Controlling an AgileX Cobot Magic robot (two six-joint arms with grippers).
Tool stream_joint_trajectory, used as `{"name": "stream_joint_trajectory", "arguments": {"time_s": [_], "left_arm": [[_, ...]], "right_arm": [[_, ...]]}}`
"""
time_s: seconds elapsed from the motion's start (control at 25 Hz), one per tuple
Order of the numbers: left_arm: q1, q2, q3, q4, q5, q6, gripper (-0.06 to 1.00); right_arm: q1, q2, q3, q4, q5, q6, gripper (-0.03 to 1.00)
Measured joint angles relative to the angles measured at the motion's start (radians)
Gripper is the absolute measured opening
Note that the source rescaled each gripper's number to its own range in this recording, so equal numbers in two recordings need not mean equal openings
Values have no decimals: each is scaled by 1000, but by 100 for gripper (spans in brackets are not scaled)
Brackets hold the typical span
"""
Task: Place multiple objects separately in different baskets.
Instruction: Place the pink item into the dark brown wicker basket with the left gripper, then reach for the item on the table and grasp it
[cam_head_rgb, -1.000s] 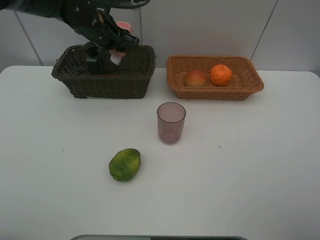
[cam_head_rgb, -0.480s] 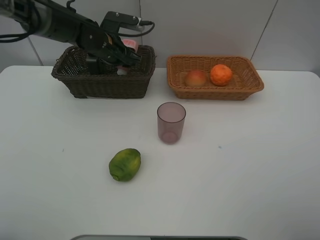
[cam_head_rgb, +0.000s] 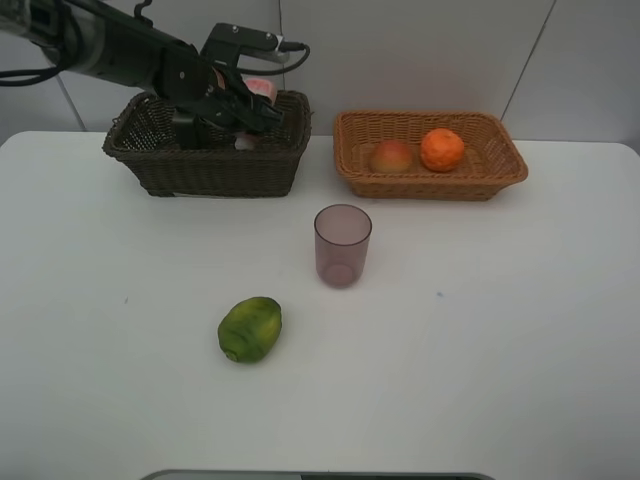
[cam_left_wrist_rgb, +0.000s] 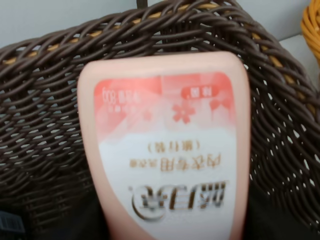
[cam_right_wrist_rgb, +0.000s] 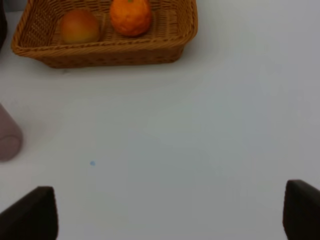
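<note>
At the upper left of the high view, the left gripper (cam_head_rgb: 243, 104) reaches over the dark basket (cam_head_rgb: 205, 168), its jaws apparently pinching a pink tube (cam_head_rgb: 259, 88). The tube is tilted, its white cap down inside the basket, next to what looks like a dark bottle (cam_head_rgb: 184, 130). The wrist view shows the tube's label filling the frame against the basket's woven wall, with the fingers themselves dark blurs at the bottom edge. The step in hand looks like the drop-off of the tube: the next move calls for spreading the jaws and lifting the arm clear of the rim without dragging the tube back out. Lower left of centre, a green fruit (cam_head_rgb: 250, 329) lies on the white table (cam_head_rgb: 500, 350), not yet sorted. In the centre, well apart from it, a purple cup (cam_head_rgb: 342, 245) stands upright, also waiting. At the upper right, the tan basket (cam_head_rgb: 432, 186) already holds a red-yellow fruit (cam_head_rgb: 392, 156) and an orange (cam_head_rgb: 442, 150) side by side. The right gripper (cam_right_wrist_rgb: 170, 210), unseen in the high view, hangs over bare table near that basket with its jaws spread wide and nothing between them, free to take the cup or the fruit.
</note>
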Motion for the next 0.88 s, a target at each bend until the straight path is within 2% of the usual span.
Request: {"name": "stream_joint_trajectory", "arguments": {"time_s": [0.08, 0.2, 0.52, 0.88], "left_arm": [[0, -1, 0, 0, -2, 6, 78], [0, -7, 0, 0, 3, 10, 85], [-1, -84, 0, 4, 92, 25, 86], [-54, -204, 0, 4, 289, 24, 86]], "right_arm": [[0, 0, 0, 0, 0, 0, 100], [0, 0, 0, 0, 0, 0, 100], [0, 0, 0, 0, 0, 0, 100], [0, 0, 0, 0, 0, 0, 100]]}}
